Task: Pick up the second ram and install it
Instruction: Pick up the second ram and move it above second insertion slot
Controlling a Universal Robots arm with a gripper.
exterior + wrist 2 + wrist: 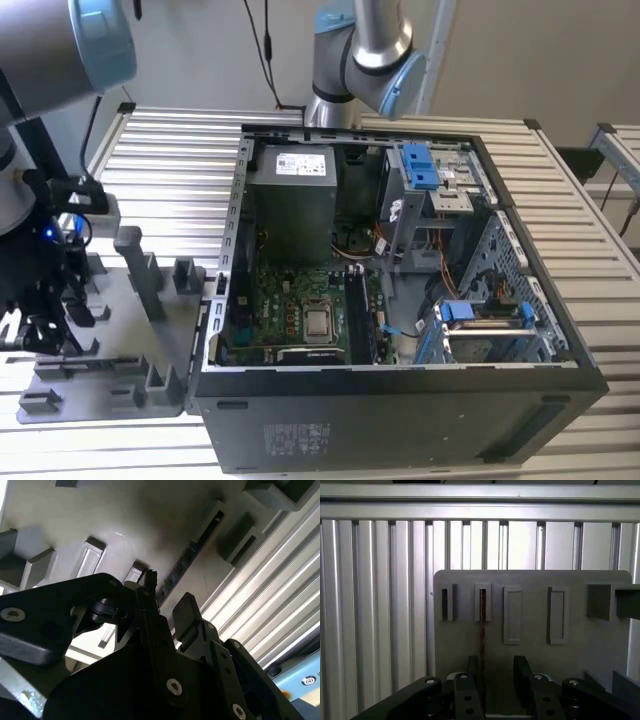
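The step in hand is the grasp on the second ram [482, 625]. It stands edge-on in a slot of the grey tray [535, 650] on the slatted bench [370, 605], well apart from the open computer case [400, 400] on the exterior view's right.

The gripper [497, 677] hangs low over the tray with its fingers [521, 672] spread. In the first wrist view the card's thin strip runs into the gap between them. It is not in the middle of that gap: it lies just beside one finger, with the other well clear. Whether the near finger touches the card is hard to tell from these angles.

To do this well, the gripper should be centred on the card so that both fingers meet its flat faces together. A one-sided close would likely push the card over in its slot or bend it. The fingers should run parallel to the card's length, as they seem to. They should also take hold low enough on the faces, and balanced along the length, so that the card comes up straight without tipping. The squeeze should be firm but modest, since the board looks thin.
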